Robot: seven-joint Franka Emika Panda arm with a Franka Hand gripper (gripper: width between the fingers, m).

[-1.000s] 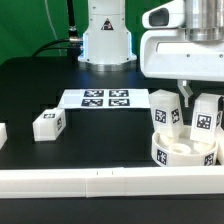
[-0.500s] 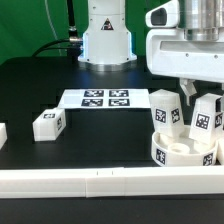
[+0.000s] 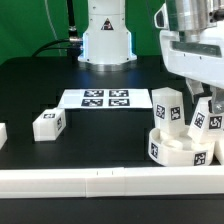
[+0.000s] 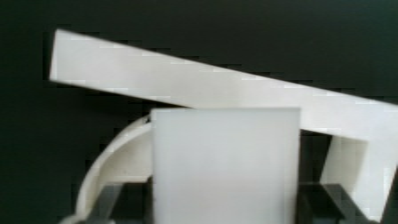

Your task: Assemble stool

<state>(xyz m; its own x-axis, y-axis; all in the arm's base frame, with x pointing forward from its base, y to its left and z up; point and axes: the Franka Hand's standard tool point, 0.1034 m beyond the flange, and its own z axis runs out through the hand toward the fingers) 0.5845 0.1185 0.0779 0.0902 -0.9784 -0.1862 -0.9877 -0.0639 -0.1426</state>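
White plastic round disc seat (image 3: 178,150) sits near the desk's front edge, toward the corner on the exterior view's right, just behind the long white border rail (image 3: 100,182). One stubby white tagged leg block (image 3: 165,106) stands upright in a socket. The two-finger gripper (image 3: 203,100) is clamped on the second leg (image 3: 203,124), whose lower end is at the seat; whether it is fully home, can't tell. The third leg (image 3: 47,122) lies loose near the marker board (image 3: 105,98). Judgement: keep the held leg plumb over its socket and turn it to screw it in. The seat could shift.
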